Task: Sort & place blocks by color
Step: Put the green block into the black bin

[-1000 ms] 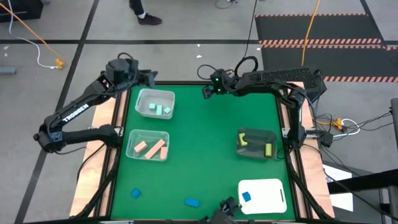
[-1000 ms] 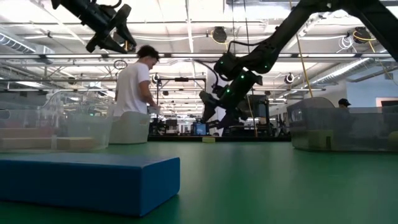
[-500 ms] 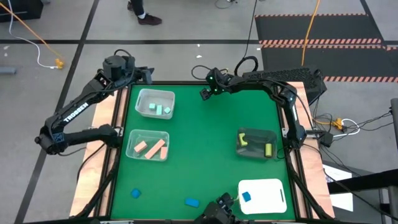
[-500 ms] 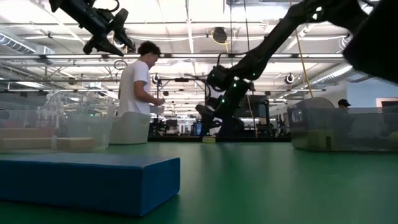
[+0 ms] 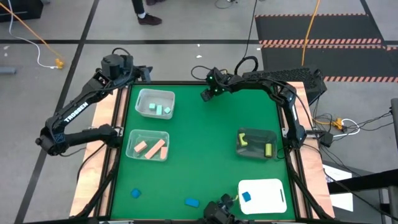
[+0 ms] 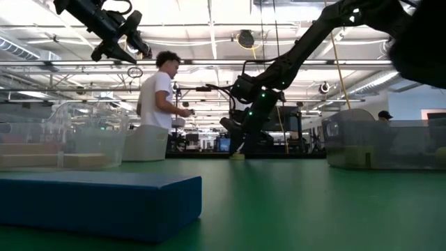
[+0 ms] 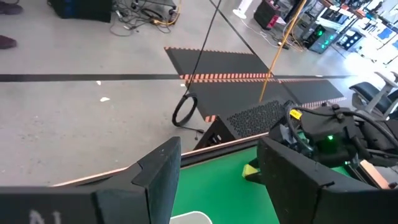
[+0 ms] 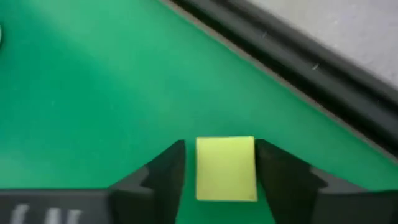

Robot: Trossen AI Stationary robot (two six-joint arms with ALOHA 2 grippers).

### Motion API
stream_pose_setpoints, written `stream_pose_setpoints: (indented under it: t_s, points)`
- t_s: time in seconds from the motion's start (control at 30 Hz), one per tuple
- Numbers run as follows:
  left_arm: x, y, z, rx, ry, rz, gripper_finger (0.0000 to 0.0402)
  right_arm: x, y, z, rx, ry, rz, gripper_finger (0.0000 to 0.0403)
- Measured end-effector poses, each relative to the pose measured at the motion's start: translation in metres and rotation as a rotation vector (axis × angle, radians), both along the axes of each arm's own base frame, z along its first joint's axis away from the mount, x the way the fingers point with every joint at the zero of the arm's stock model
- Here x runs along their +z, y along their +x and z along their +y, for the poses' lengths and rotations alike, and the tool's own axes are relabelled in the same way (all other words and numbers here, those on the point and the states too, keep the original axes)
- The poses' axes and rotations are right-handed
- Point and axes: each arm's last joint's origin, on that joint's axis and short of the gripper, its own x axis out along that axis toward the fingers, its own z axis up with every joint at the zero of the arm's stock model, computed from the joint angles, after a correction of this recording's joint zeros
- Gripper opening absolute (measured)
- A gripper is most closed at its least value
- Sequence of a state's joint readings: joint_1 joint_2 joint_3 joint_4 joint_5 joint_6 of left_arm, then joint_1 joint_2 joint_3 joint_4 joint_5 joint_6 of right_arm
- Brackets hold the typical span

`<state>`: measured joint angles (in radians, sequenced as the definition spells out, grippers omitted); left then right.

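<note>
Two dark arms are being shown over the green tabletop (image 5: pixel 205 143). The right gripper (image 8: pixel 221 168) is being lowered at the far edge, near its middle, and a yellow block (image 8: pixel 225 168) is sitting between its two fingers (image 8: pixel 165 174); both fingers lie just beside the block's sides, though a firm pinch cannot be told. In the low view that block (image 6: pixel 237 157) is resting on the green surface under the gripper (image 6: pixel 235 143). The left gripper (image 7: pixel 217 180) is being held high over the far left corner, its fingers spread with nothing between them.

Mint blocks (image 5: pixel 160 109) are lying in a clear bin (image 5: pixel 142 99) near the far left corner, and salmon blocks (image 5: pixel 151 149) in a second clear bin (image 5: pixel 132 138) by the left edge. Yellow blocks (image 5: pixel 268 149) are lying in a bin (image 5: pixel 255 133) by the right edge. One blue block (image 5: pixel 246 196) is resting on the white tray (image 5: pixel 270 194) at the near right corner; two more blue blocks (image 5: pixel 191 202) are lying along the near edge. A person (image 6: pixel 159 94) is standing in the room beyond.
</note>
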<state>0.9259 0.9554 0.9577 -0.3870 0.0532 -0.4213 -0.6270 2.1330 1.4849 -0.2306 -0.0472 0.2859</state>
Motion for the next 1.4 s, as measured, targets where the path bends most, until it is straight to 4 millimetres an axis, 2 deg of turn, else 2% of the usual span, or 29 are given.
stream_pose_setpoints:
  t_s: [0.13, 0.3, 0.47, 0.63, 0.77, 0.97, 1.17, 1.27, 1.4]
  points:
    - [0.0, -0.001, 0.0, 0.004, 0.0, -0.001, 0.0214, -0.002, -0.005, 0.004, 0.013, 0.038, 0.062, 0.0112]
    - [0.0, -0.001, 0.0, 0.002, 0.002, 0.001, 0.0214, -0.002, -0.006, 0.005, 0.016, 0.054, 0.074, 0.0109]
    - [0.0, -0.001, 0.0, 0.0, 0.005, 0.006, 0.0214, 0.014, -0.01, 0.008, -0.005, 0.055, 0.041, 0.0109]
    - [0.0, -0.001, 0.0, -0.005, 0.012, 0.015, 0.0214, 0.051, -0.012, 0.01, 0.019, 0.008, -0.054, 0.0109]
    - [-0.001, 0.0, 0.0, -0.02, -0.001, 0.012, 0.0214, 0.08, -0.014, 0.02, 0.076, -0.013, -0.127, 0.0109]
    - [-0.004, -0.001, -0.002, -0.017, -0.042, 0.014, 0.0214, 0.144, -0.021, 0.048, 0.144, -0.132, -0.274, 0.0109]
    - [-0.004, 0.006, -0.007, -0.061, -0.049, 0.019, 0.0214, 0.211, -0.034, 0.082, 0.266, -0.343, -0.457, 0.0109]
    - [-0.004, 0.013, -0.014, -0.139, -0.055, 0.011, 0.0214, 0.233, -0.043, 0.099, 0.304, -0.395, -0.514, 0.0109]
    - [-0.001, 0.028, -0.029, -0.393, -0.083, -0.067, 0.0214, 0.25, -0.051, 0.121, 0.357, -0.427, -0.56, 0.0109]
